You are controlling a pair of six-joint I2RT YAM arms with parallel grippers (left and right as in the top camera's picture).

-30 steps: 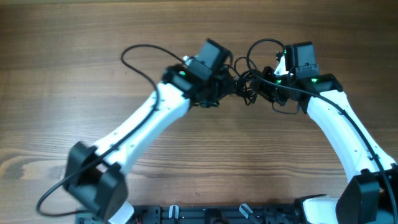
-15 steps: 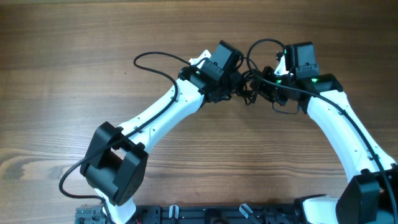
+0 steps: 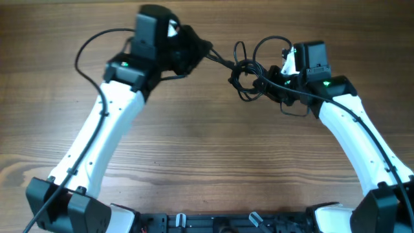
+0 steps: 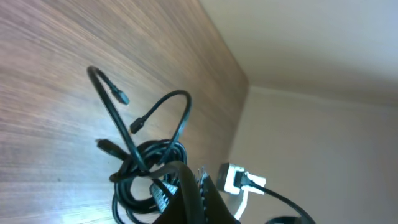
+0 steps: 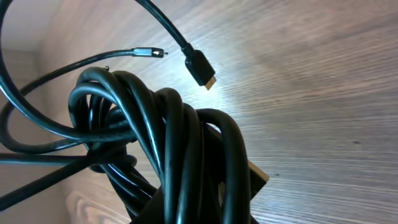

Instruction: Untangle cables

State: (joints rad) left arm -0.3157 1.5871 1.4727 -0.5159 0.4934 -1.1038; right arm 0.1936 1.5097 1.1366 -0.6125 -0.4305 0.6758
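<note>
The cables [image 3: 246,81] are a knot of thin black cords held up above the wooden table between the two arms. My left gripper [image 3: 204,50] is up and to the left of the knot, shut on one strand that runs tight from its tip down into the tangle. In the left wrist view the fingers [image 4: 186,186] are pressed together, with the cables [image 4: 146,165] just beyond them and two plug ends [image 4: 122,96] sticking up. My right gripper [image 3: 275,85] is at the knot's right side, shut on the thick cable bundle [image 5: 161,137]. A loose plug [image 5: 200,70] points away.
The wooden table [image 3: 213,162] spreads around both arms. The left arm's own thick wire [image 3: 87,45] loops out to the far left. The arm bases and a black rail [image 3: 213,223] line the near edge. A wall [image 4: 311,93] rises behind the table's far edge.
The left gripper has shut and its arm has swung left, away from the knot, drawing one strand tight. The tangle has shifted a little left. The right arm has not moved.
</note>
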